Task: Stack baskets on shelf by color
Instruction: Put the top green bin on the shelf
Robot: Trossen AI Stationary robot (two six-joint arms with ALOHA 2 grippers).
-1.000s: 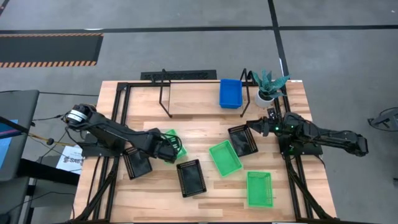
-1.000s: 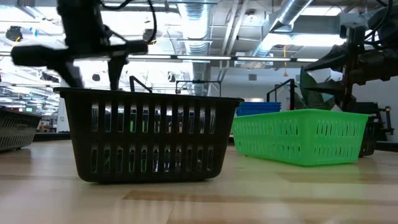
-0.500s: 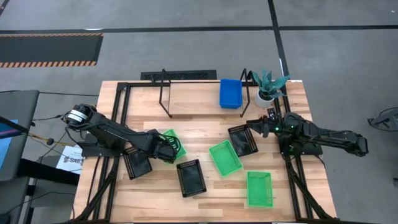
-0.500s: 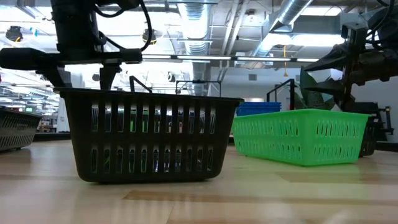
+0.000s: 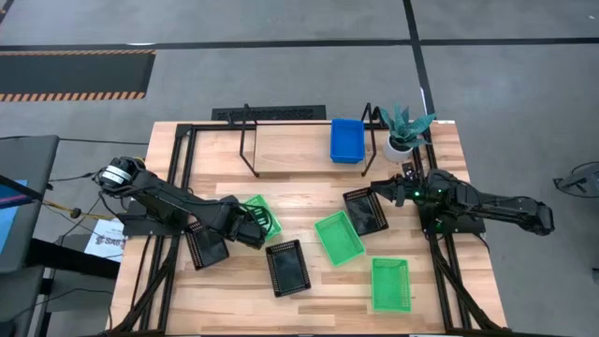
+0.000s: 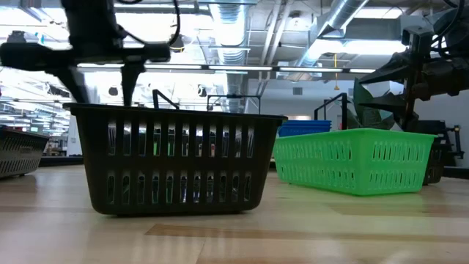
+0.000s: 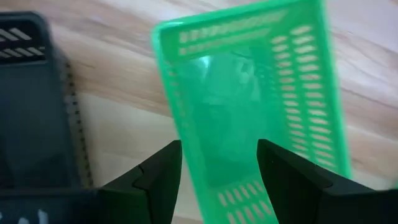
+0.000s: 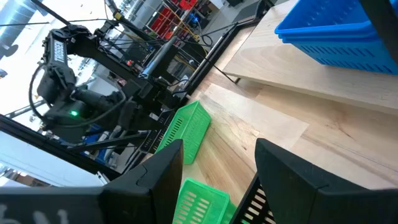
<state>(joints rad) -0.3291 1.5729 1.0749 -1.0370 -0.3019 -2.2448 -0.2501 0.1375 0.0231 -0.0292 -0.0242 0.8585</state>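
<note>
My left gripper (image 5: 251, 225) (image 7: 219, 149) is open and points down into a green basket (image 5: 258, 213) (image 7: 249, 106) left of the table's middle. In the right wrist view that basket (image 8: 186, 127) looks tilted, one long side raised. My right gripper (image 5: 388, 192) (image 8: 219, 149) hangs open over the far right corner of a black basket (image 5: 365, 211). Blue baskets (image 5: 346, 140) sit on the right end of the shelf (image 5: 290, 150). Two more green baskets (image 5: 339, 237) (image 5: 390, 284) and two more black ones (image 5: 206, 245) (image 5: 287, 267) lie on the table. My left gripper stands with its open fingers (image 7: 161, 168) over the hollow of the green basket, near one short end, slanting down from the table's left. I cannot tell whether the fingers touch the basket.
A white pot with a plant (image 5: 402, 140) stands right of the shelf, close to my right arm. Black frame rails (image 5: 182, 178) run along both sides of the table. Bare wood lies between the shelf and the baskets (image 5: 299, 192). The left and middle of the shelf plank are bare.
My left gripper has shifted a little over the green basket, and the basket has stayed in place. My right arm has kept still.
</note>
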